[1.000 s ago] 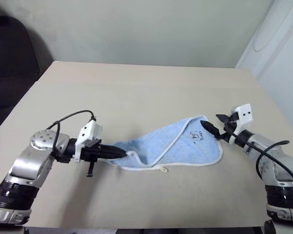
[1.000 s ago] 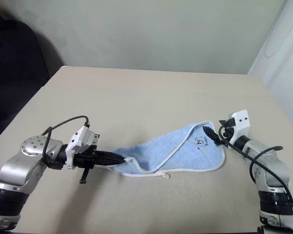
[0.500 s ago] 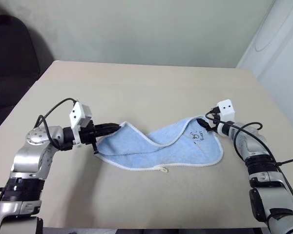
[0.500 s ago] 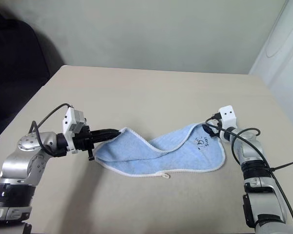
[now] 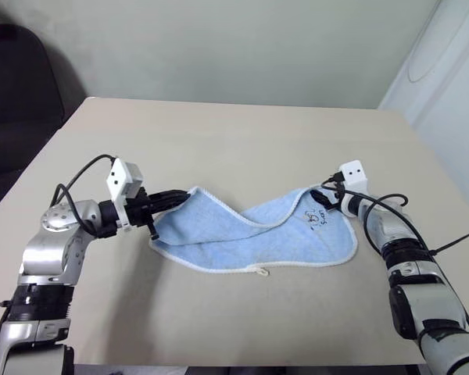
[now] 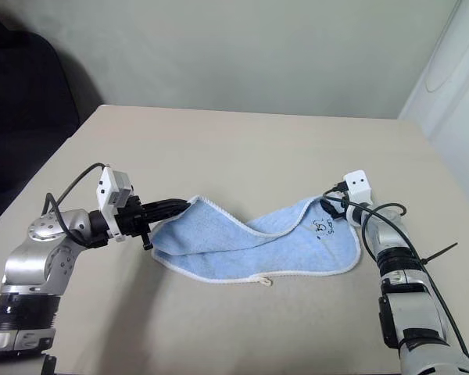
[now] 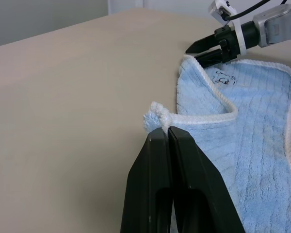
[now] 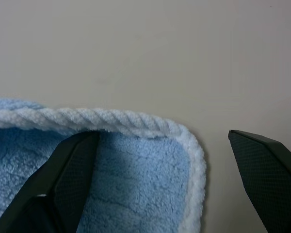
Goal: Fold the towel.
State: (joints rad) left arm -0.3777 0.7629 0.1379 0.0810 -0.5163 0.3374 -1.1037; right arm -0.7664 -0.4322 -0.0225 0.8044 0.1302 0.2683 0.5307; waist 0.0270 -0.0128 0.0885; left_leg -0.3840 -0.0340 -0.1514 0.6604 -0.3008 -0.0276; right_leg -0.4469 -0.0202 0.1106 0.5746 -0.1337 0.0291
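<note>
Big beige table (image 5: 242, 141) first, flat and matte, carrying everything. On it lies the small light-blue terry towel with white stitched edging (image 5: 250, 238), half draped over itself, one flap raised toward the left gripper and the rest flat on the tabletop. Its right-hand corner carries a small dark printed emblem (image 5: 316, 217), and a tiny white loop (image 5: 261, 272) pokes out from the near hem.

Over to the left gripper (image 7: 165, 132): its two black fingers are pressed together, and right at their tips sits a bunched corner of the towel, white edging curled into a little knot, pinched and lifted off the table. The cloth falls away from the jaws to one side; bare table on the other.

Now the right gripper (image 8: 162, 141): fingers (image 8: 70, 170) spread wide, straddling the towel's far corner. One finger overlaps the blue cloth just inside the edging, the other is off over bare table past the corner. Whether that finger actually touches the cloth is hard to tell, probably just above it.
</note>
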